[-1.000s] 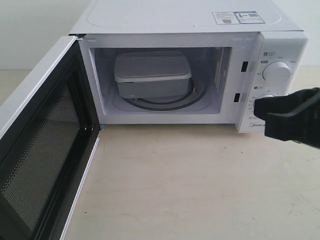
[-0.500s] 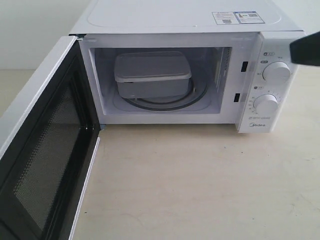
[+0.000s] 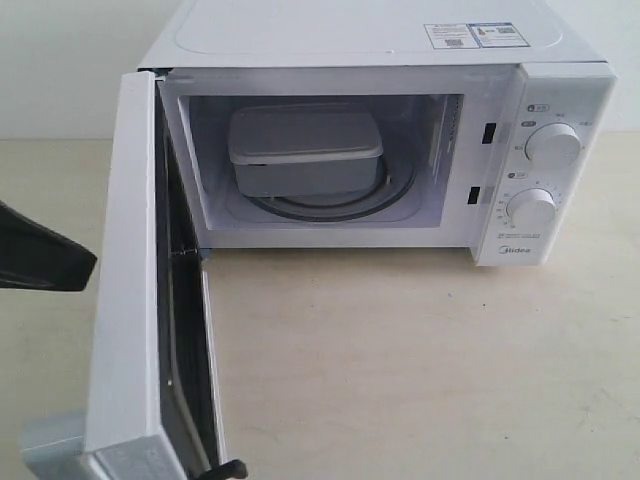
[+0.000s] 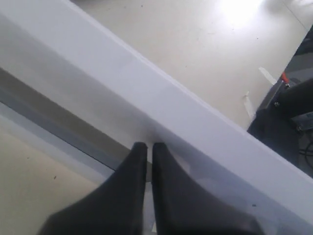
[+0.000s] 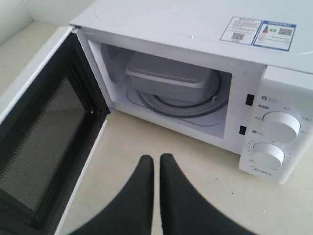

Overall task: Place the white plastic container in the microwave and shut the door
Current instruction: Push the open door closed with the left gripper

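The door (image 3: 125, 280) has swung from wide open to about halfway shut, the left pincer (image 4: 149, 147), clenched empty, against its outer face; the white plastic container (image 3: 305, 150) sits inside the microwave (image 3: 370, 35); the right pincer (image 5: 156, 159), also clenched empty, has pulled clear; only the closing remains.

Midea logo (image 3: 515, 257) on the microwave (image 3: 300, 35) front below the dials (image 3: 531, 208), top stickers' (image 3: 475, 35) print illegible

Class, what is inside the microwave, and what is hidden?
The lidded container sits on the turntable inside the microwave. Its lid hides any contents; it covers the turntable's middle.
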`<state>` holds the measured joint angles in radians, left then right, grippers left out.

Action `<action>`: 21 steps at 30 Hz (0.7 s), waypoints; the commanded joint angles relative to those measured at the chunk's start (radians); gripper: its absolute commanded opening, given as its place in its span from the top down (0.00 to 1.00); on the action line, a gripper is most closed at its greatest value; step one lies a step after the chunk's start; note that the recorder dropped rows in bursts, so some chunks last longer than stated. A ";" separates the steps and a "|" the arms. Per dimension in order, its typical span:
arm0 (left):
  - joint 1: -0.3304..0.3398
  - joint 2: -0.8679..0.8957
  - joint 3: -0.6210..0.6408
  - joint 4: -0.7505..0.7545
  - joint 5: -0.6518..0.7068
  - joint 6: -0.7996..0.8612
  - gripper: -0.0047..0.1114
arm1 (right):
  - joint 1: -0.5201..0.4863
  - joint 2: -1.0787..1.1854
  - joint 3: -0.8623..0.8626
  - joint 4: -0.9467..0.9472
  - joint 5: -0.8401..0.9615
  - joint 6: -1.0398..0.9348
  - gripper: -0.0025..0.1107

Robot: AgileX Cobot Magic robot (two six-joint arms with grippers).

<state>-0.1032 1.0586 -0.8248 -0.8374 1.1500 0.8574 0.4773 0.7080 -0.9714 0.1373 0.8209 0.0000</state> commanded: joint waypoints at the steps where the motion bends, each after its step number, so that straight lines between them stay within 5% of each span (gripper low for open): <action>1: -0.103 0.046 0.004 -0.028 -0.120 0.043 0.92 | -0.009 -0.070 -0.003 -0.003 -0.017 0.048 0.98; 14: -0.309 0.202 -0.012 -0.116 -0.410 0.199 0.92 | -0.009 -0.211 -0.003 0.144 0.025 0.073 0.98; 21: -0.348 0.328 -0.154 -0.123 -0.523 0.220 0.92 | -0.009 -0.235 0.005 0.142 0.048 0.073 0.98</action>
<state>-0.4434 1.3498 -0.9216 -0.9404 0.6712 1.0674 0.4773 0.4766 -0.9714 0.2768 0.8558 0.0753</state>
